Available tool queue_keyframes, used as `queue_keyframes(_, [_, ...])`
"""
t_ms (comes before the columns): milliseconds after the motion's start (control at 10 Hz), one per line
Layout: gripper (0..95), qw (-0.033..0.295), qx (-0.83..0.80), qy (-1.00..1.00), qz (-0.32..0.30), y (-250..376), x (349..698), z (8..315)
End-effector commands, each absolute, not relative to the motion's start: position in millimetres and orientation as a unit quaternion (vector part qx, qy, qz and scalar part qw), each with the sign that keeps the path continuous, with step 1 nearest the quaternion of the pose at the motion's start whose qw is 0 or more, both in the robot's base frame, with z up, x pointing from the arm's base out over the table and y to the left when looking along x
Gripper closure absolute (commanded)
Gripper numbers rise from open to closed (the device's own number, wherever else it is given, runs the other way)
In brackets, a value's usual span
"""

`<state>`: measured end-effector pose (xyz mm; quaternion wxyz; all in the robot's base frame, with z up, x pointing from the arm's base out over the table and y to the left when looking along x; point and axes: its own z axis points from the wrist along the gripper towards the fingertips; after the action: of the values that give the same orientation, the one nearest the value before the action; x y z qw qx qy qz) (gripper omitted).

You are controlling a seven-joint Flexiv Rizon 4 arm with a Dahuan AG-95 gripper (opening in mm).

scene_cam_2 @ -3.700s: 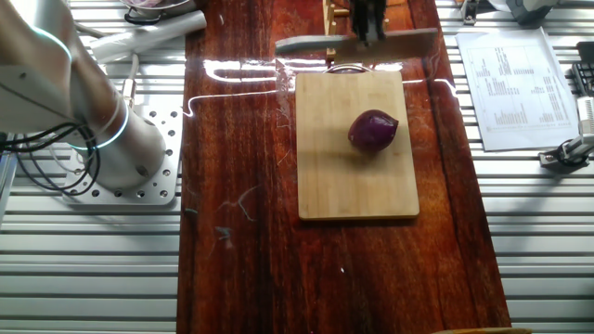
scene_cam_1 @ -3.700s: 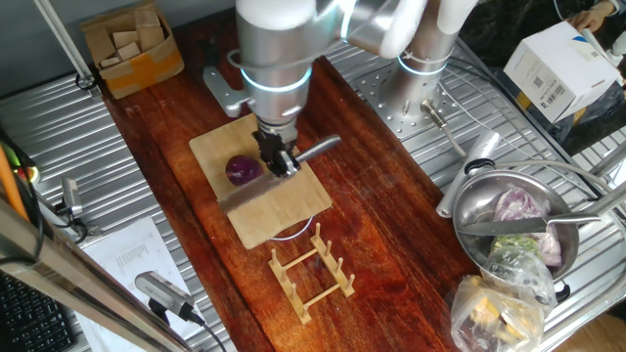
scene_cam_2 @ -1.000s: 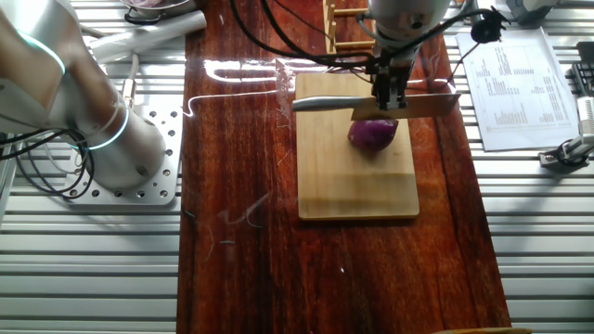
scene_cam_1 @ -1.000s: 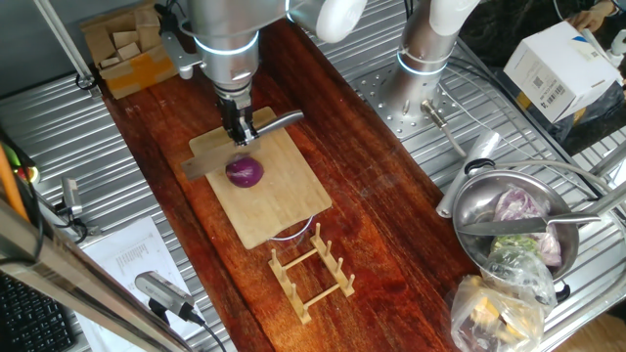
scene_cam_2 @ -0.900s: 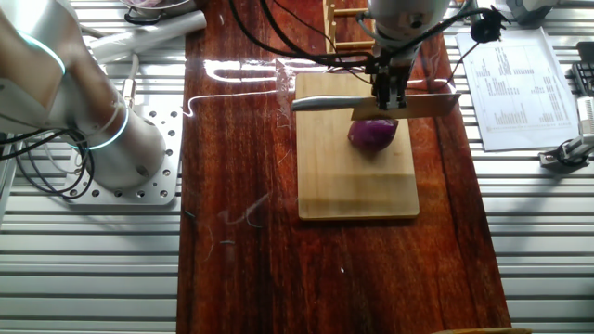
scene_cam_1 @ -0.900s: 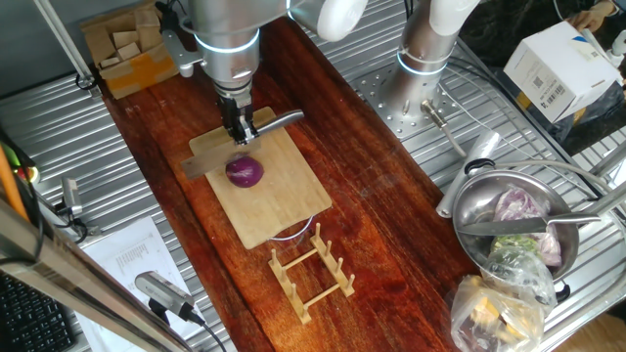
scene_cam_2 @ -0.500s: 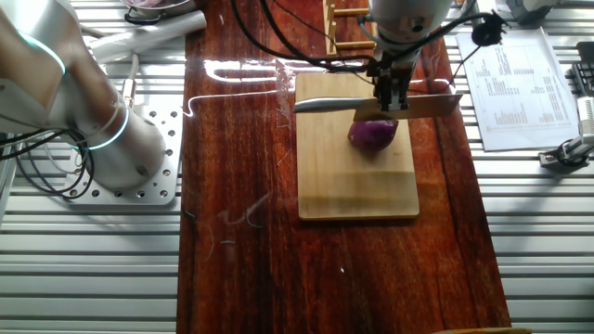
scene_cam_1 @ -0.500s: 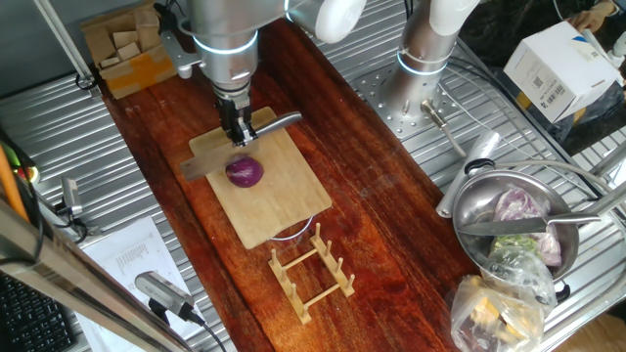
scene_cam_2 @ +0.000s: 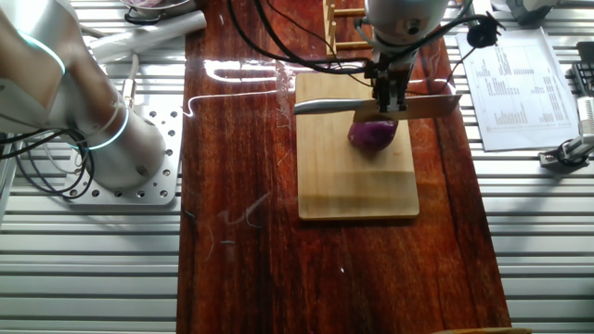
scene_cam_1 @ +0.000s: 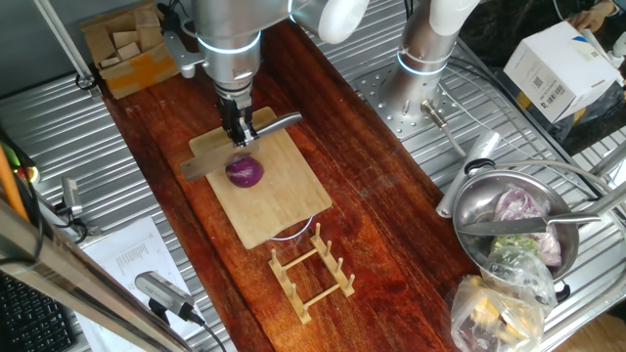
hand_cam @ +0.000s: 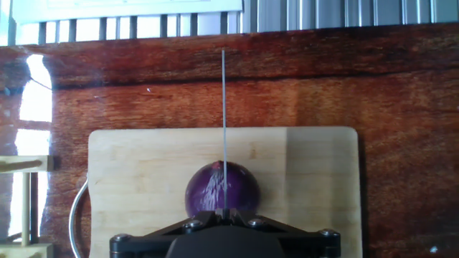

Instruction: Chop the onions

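Gripped between the closed fingers of the gripper (scene_cam_1: 238,134) is a knife (scene_cam_2: 371,106), held level with its blade edge down and its handle and tip reaching out to either side. Directly beneath the fingers lies the red onion (hand_cam: 221,190), resting on the bamboo cutting board (hand_cam: 301,179); in the hand view the blade's spine is seen as a thin line running across the middle of the onion's crown. Whether the edge is already touching the skin cannot be told.

A slip is judged to be the main risk: the onion is round, glossy and unrestrained, so a downward press that lands even slightly off the crown could roll it sideways and leave a shallow, skewed cut. The knife could also twist in the fingers under load, since it is held at only one point along its length.

Beyond the board's far edge a wooden rack (scene_cam_1: 313,271) stands on the dark wooden tabletop (scene_cam_1: 381,196), and farther off a metal bowl (scene_cam_1: 509,220) of vegetables is set, well apart from the cut.
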<state>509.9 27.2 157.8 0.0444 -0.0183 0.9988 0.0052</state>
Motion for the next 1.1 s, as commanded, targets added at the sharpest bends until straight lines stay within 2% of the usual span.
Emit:
queue_keyframes(100, [95.0, 0.044, -0.021, 0.999, 0.005, 26.9, 509.3, 157.7])
queue_keyframes(1100, [95.0, 0.040, -0.022, 0.999, 0.004, 32.7, 514.5, 153.8])
